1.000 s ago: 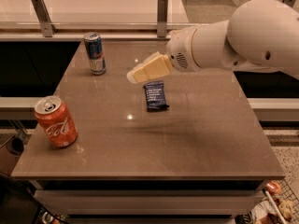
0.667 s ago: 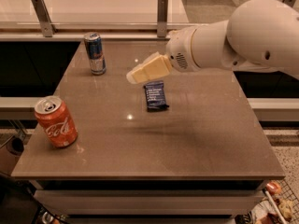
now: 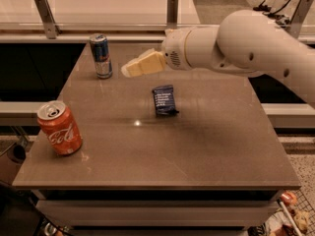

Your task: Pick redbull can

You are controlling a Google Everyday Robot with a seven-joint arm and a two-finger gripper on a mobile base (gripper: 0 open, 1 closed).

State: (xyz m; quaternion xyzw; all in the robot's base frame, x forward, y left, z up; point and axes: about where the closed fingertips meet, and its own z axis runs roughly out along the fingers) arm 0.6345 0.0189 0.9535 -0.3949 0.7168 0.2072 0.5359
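Note:
The redbull can (image 3: 101, 56), slim, blue and silver with a silver top, stands upright at the far left of the brown table (image 3: 206, 151). My gripper (image 3: 129, 71), cream-coloured on a thick white arm, hangs above the table just right of the can and points at it. A small gap lies between its tip and the can. It holds nothing that I can see.
A red-orange Coca-Cola can (image 3: 59, 128) stands upright near the front left corner. A flat dark blue snack wrapper (image 3: 164, 100) lies mid-table, below the gripper. A white counter with metal posts (image 3: 46, 14) runs behind the table.
My gripper and arm have moved left and slightly farther back, closing the gap to the redbull can. The cans and wrapper have not moved.

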